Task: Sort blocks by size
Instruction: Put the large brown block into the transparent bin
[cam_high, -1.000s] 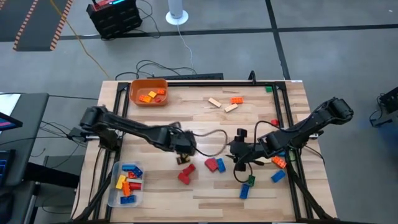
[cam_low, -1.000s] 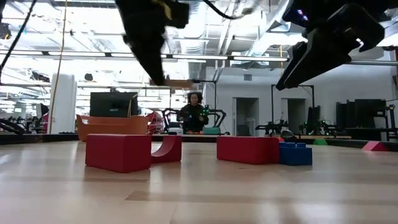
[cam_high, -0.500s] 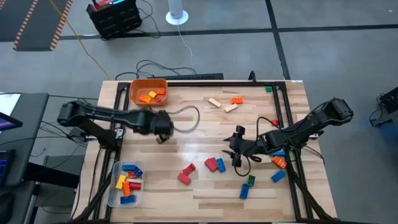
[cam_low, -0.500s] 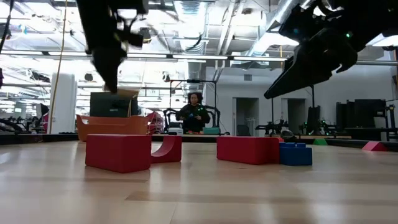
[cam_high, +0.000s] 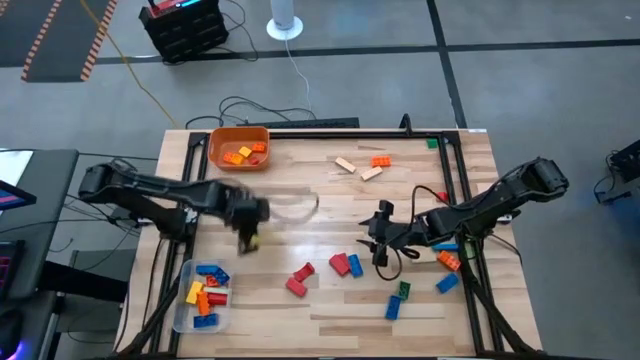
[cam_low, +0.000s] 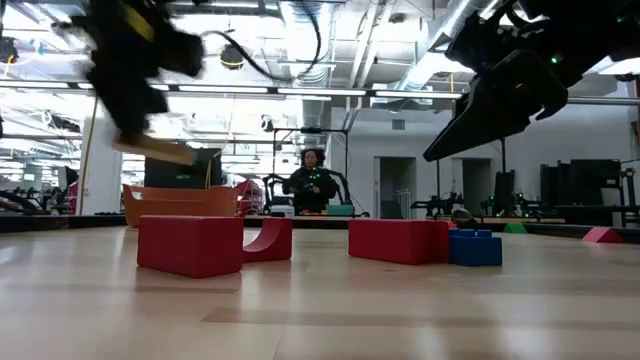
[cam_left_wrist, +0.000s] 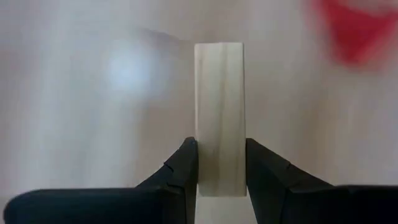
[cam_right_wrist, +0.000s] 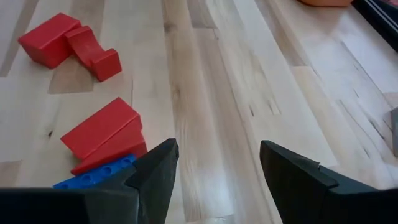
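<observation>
Sorting blocks by size. The left gripper has its jaws clenched across the narrow thickness of a tan wooden block, carried above the tabletop between the orange bin and the clear plastic tub. The block looks light, rigid and smooth-faced, so a pinch on its flat sides should hold. The right gripper, jaws released and empty, hovers just beside the red wedge block, well away from the bin.

We see even, bright overhead light from ceiling strips (clearest in the low view), with soft, faint shadows on the table. The left gripper smears with motion blur, and its wrist view's background is wholly out of focus.
</observation>
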